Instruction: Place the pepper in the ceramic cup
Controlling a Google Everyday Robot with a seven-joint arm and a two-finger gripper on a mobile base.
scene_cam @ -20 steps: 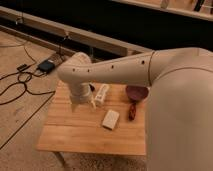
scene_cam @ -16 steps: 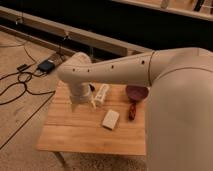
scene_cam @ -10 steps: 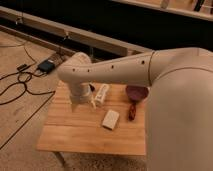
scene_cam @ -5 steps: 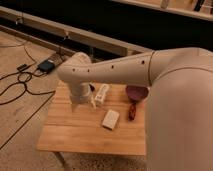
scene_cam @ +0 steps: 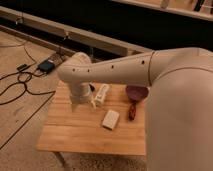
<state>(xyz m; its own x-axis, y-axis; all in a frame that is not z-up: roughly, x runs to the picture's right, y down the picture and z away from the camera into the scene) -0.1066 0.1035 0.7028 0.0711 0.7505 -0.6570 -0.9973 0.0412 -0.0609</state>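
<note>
Change check: none. Over the last two seconds my arm, the gripper and every object have held the same place. I judge this a pause before the reach, so the pick has not begun and the whole task is still ahead.

Left to right:
- Floor, far left: black cables point(scene_cam: 15, 85) and a small dark box point(scene_cam: 46, 65). No print legible on it.
- Bench point(scene_cam: 65, 135): light wood, its front left bare.
- Gripper point(scene_cam: 100, 96): well above the back of the bench, directly below my wrist. Released, grasping nothing. It shows as two spread fingers, with a white bottle just to their right.
- Flat block point(scene_cam: 111, 119): pale, in front of the gripper and a little to its right, apart from it.
- Pepper point(scene_cam: 132, 111): dark red, lying on the bench just right of the block, not touching it, and clear of the gripper.
- Maroon bowl point(scene_cam: 136, 92): just behind the pepper.
- Far right: my own arm fills the view.

Brands, labels, writing: none readable anywhere.

Next move, as I judge it: travel right past the block, come down over the pepper, and keep off the bowl.
</note>
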